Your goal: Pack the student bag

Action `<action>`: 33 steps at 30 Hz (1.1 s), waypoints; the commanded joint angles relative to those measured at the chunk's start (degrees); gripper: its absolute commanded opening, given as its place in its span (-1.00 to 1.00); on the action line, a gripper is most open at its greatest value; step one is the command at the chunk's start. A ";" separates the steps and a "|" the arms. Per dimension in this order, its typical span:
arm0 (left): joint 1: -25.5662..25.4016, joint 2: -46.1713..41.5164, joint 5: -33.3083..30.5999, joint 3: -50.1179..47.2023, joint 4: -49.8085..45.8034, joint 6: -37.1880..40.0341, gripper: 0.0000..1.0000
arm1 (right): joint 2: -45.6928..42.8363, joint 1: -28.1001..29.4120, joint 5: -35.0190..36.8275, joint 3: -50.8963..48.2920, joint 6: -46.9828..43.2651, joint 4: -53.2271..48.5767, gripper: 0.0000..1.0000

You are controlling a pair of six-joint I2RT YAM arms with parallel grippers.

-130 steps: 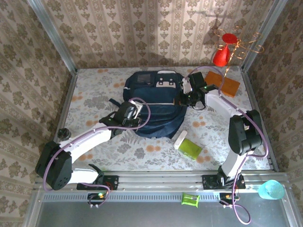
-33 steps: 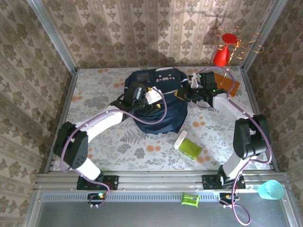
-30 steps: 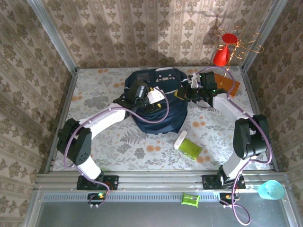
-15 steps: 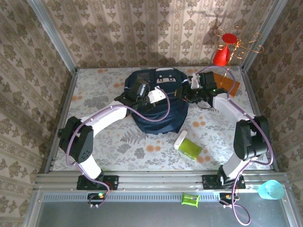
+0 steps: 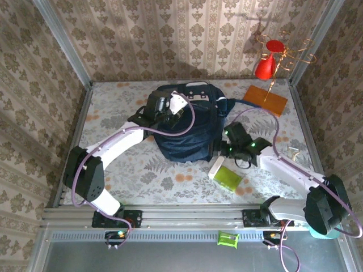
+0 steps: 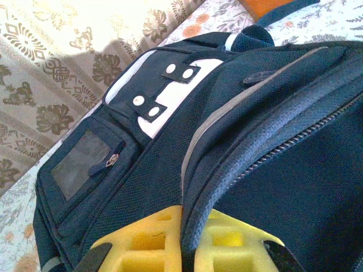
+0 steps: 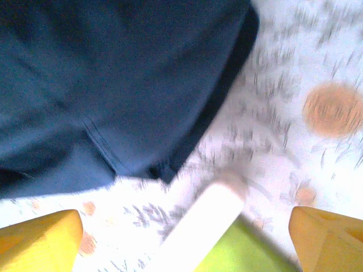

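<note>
Seen from the top camera, the student bag [image 5: 190, 133] lies on the floral table [image 5: 113, 122] toward the far middle. Its white-grey buckle patch [image 5: 198, 96] is at the far end. The left arm reaches in from the near left, and the left gripper [image 5: 172, 109] sits on the far left part of the bag, touching the fabric. The right gripper [image 5: 222, 148] hangs at the bag's near right edge, just above a white-and-green packet [image 5: 226, 174] that lies beside the bag. An orange board [image 5: 266, 100] lies at the far right of the table, apart from the bag, near a red cone [image 5: 265, 67] on a wire stand. The left wrist camera looks along the bag's front. It shows the patch with its four white studs, a thin light stripe [image 6: 227, 110] and a small zip pocket [image 6: 85, 164]. The yellow fingers [image 6: 142, 246] stand on either side of a raised fold of navy fabric beside the zip and press against it, so this gripper is clamped on the bag. The right wrist picture is blurred. Its yellow fingers [image 7: 39, 238] stand far apart with nothing held, and the white end of the packet lies on the table below the gap. The bag's dark edge is up and to the left, near the packet; whether they touch cannot be told.
</note>
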 commanded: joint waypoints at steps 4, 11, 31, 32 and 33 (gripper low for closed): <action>0.63 -2.81 0.17 0.06 2.02 -4.95 -1.00 | 4.98 5.95 6.69 -2.76 11.69 4.92 0.91; 0.62 -3.41 1.13 -0.27 2.10 -5.00 -1.00 | 12.86 10.41 11.21 -2.23 15.69 7.05 0.67; 1.38 -6.38 1.30 -0.13 -0.01 -8.18 -1.00 | 1.58 4.05 13.70 -3.52 16.75 13.49 -0.70; 1.69 -6.29 1.31 0.43 -0.36 -8.78 -1.00 | -0.92 3.89 14.02 -3.13 16.59 12.04 -0.72; 1.99 -6.21 1.30 0.91 -0.68 -9.64 -1.00 | -3.17 3.91 14.65 -2.88 16.50 10.59 -0.73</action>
